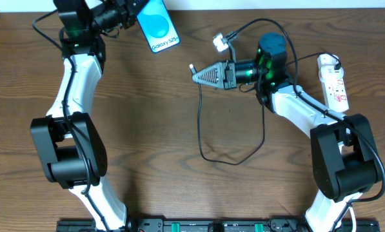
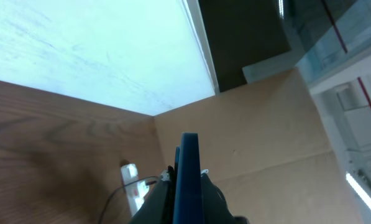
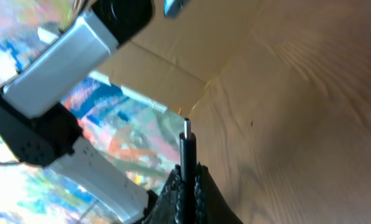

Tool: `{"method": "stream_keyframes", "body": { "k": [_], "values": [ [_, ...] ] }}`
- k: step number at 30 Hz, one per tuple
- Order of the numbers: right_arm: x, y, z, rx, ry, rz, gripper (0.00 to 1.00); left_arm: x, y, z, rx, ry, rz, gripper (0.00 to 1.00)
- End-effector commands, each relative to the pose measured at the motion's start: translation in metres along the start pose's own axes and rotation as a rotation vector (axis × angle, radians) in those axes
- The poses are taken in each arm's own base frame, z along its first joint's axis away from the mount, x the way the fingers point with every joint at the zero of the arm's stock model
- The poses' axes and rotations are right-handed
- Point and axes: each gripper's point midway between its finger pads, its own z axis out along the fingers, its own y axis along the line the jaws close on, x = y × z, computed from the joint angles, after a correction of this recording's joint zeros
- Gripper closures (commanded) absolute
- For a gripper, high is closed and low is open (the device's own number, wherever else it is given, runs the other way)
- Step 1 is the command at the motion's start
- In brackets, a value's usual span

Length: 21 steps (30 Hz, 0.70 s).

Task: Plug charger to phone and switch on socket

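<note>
The left claw point(image 1: 133, 18), at eleven o'clock on the table point(image 1: 147, 129), is clamped tight on the phone point(image 1: 157, 26), whose blue screen faces up. Just off centre toward one o'clock, the right claw point(image 1: 202, 75) is pinched shut on the charger point(image 1: 200, 122) near its connector end, and the cable loops down toward six o'clock. The socket point(image 1: 334, 80) lies at three o'clock.
</note>
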Motion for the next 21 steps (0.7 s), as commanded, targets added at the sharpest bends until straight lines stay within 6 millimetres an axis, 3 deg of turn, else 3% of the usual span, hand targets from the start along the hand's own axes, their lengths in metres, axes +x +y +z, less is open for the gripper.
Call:
{"method": "stream_keyframes", "body": {
  "k": [1, 9, 21],
  "values": [
    [-0.020, 0.005, 0.000, 0.016, -0.081, 0.067, 0.99, -0.002, -0.023, 0.010, 0.022, -0.032, -0.004, 0.93],
    [-0.035, 0.011, -0.002, 0.011, -0.153, 0.098, 0.99, 0.002, -0.051, 0.020, 0.107, -0.040, 0.079, 0.93],
    [-0.034, 0.025, 0.007, -0.023, -0.142, 0.029, 0.99, 0.008, -0.055, 0.027, 0.120, -0.027, 0.089, 0.93]
  ]
}}
